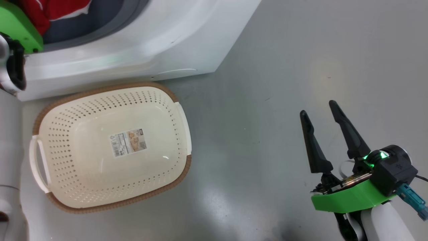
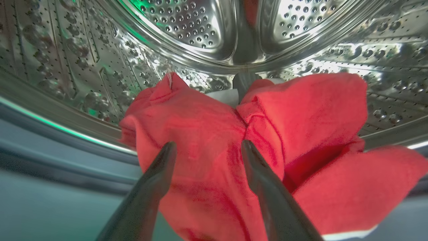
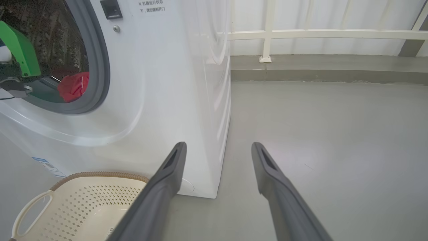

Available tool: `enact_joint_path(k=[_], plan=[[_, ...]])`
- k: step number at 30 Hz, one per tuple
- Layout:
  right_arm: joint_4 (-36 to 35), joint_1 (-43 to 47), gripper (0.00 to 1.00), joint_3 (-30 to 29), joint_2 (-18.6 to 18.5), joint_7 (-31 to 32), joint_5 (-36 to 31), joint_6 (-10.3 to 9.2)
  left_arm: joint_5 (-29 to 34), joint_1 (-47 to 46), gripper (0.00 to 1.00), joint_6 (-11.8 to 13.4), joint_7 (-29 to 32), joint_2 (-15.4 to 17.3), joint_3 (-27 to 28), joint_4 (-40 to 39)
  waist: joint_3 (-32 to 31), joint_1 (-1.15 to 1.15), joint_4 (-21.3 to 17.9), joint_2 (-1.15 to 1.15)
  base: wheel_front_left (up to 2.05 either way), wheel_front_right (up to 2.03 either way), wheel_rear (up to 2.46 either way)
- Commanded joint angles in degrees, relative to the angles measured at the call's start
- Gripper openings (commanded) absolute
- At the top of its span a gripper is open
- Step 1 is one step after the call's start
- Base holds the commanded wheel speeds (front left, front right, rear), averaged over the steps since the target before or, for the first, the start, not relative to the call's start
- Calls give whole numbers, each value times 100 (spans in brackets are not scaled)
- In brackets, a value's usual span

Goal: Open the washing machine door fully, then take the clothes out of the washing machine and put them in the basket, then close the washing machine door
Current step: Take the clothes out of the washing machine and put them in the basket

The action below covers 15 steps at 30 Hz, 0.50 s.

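1. The big white boxy front-loading washing machine (image 3: 167, 83) stands on the grey floor (image 1: 267, 67).
2. The bright red fabric clothes (image 2: 301, 110) lie in its perforated steel drum (image 2: 187, 23), at the front edge by the grey rubber seal (image 3: 100, 67).
3. The left gripper (image 2: 208, 143) is inside the drum with its jaws spread wide and grips nothing. Its tips are at the red fabric, but I cannot tell if they touch.
4. The cream-white perforated plastic basket (image 1: 67, 134) with a brown rim stands on the floor, just beside the machine's front bottom edge.
5. The right gripper (image 1: 317, 107) hangs above the floor, well apart from the basket. Its jaws are wide apart and grip nothing.

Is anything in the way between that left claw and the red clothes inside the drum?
Nothing visible does. The open left gripper points straight at the clothes, and the basket in front of the washing machine is empty.
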Motion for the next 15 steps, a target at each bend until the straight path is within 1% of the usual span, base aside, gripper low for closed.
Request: enact_joint_path(k=[1,15], plan=[[-98,-11,100,165,-57,-37,59,35,27,-126,100,32,30,332,49,-35,30,0,-43,0,0,0,0],[-38,-50,100,295,-57,-37,156,35,126,-384,100,-33,376,455,-229,813,144,0,-237,0,0,0,0]])
